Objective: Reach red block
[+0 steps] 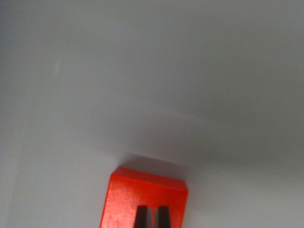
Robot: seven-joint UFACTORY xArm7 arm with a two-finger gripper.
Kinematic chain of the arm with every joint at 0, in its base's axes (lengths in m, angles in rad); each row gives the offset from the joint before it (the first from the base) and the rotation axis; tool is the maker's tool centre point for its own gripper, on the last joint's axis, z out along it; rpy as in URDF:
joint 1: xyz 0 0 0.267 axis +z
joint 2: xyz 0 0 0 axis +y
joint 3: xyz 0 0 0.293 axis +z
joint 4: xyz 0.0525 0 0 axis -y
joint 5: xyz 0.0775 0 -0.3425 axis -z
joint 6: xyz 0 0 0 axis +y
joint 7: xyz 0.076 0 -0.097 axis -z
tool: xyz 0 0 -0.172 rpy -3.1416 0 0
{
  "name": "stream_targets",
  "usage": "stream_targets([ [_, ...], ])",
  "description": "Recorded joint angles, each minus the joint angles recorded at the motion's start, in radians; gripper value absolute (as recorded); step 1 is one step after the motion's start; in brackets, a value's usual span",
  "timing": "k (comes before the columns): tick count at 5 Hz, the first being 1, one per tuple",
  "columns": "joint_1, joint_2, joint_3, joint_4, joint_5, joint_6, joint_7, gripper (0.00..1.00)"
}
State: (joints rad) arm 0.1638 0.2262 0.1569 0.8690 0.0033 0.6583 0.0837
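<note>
Right now my wrist view shows the red block (145, 202) at the bottom edge of the frame, resting on a plain grey surface (152, 85). Two dark fingertips (141, 217) sit over it, close together; whether the gripper (152, 218) grips anything, I cannot tell.

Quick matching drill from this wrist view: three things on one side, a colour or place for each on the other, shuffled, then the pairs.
Things:
1. block
2. fingertips
3. surface

Descriptions:
A. pale grey, fills most of the view
B. red, at the bottom edge
C. dark, two tips side by side over the red

Pairs: 1-B, 2-C, 3-A
</note>
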Motion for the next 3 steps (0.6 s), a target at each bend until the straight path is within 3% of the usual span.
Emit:
stream_targets([
  [3,0.0028,0.004,0.003,-0.013,-0.0004,-0.017,0.002,0.0],
])
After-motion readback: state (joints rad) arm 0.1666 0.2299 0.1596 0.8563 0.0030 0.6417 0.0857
